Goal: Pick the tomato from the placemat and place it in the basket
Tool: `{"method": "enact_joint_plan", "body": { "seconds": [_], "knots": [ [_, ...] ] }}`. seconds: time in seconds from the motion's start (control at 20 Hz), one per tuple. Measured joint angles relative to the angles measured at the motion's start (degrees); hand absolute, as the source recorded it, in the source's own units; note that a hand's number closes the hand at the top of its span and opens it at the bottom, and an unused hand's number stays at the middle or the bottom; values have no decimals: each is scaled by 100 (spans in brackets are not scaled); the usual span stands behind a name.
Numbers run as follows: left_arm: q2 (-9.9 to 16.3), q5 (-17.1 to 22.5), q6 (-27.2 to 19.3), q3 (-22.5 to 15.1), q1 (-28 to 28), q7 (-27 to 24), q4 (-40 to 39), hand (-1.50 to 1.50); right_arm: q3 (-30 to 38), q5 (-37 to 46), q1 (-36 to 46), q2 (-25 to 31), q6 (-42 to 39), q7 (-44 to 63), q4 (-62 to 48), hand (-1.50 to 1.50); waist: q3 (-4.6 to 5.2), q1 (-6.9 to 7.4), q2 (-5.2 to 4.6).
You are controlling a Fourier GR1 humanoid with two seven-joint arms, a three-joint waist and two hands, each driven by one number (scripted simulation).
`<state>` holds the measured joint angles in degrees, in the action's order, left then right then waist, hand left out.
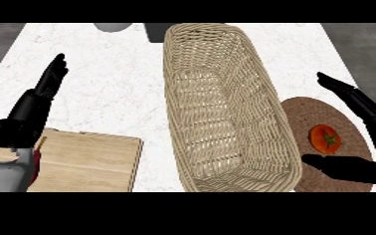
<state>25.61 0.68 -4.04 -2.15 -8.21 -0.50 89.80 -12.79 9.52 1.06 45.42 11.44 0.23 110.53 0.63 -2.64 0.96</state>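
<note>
Counter: white marbled top [110, 94], seen steeply from above; grey round object [112, 27] and dark block [155, 31] at far edge, cut off, kind unclear.
Basket: long woven wicker [253, 64], lying mid-counter, nothing visible inside.
Placemat: brown, round, woven [308, 110] — just right of basket, near edge touching or almost touching basket wall.
Tomato: red, green stem up [325, 138], resting on placemat, right of centre, well outside basket.
Right hand: black [345, 169], spread wide around tomato — fingers [345, 90] beyond it, thumb on the near side; no contact visible, nothing pinched.
Left hand: black [50, 79], at left edge, fingers straight and up, resting, holding nothing.
Cutting board: pale wood [88, 162], lower left, apart from basket.
Step in hand: judged as approach to grasp; tomato not yet lifted.
Next move calls for: closing fingers and thumb onto tomato, lifting above basket rim, carrying left over the opening, releasing inside.
Risk: round tomato could roll off on a skewed pinch.
</note>
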Motion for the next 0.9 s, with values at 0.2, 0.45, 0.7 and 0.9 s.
{"method": "enact_joint_plan", "body": {
  "seconds": [0.2, 0.45, 0.7, 0.9],
  "knots": [
    [24, 7, 49, 4, -80, 37, -1, 0, 92, 243, 37, 1235, -1003, 783, 317, -150, -3, 26, -22],
    [-30, -4, 79, 2, -130, -17, -42, 0, 283, -269, 64, 2251, -2291, 1732, 902, -150, -25, 99, -51],
    [-112, -63, 152, -1, -255, -30, -135, 0, 603, -845, 153, 2660, -3239, 2372, 1090, -150, -46, 183, -78],
    [-216, -118, 194, 4, -217, 23, -2, 0, 771, -892, 228, 2552, -3762, 2472, 841, -150, -55, 239, -88]
  ]
}}
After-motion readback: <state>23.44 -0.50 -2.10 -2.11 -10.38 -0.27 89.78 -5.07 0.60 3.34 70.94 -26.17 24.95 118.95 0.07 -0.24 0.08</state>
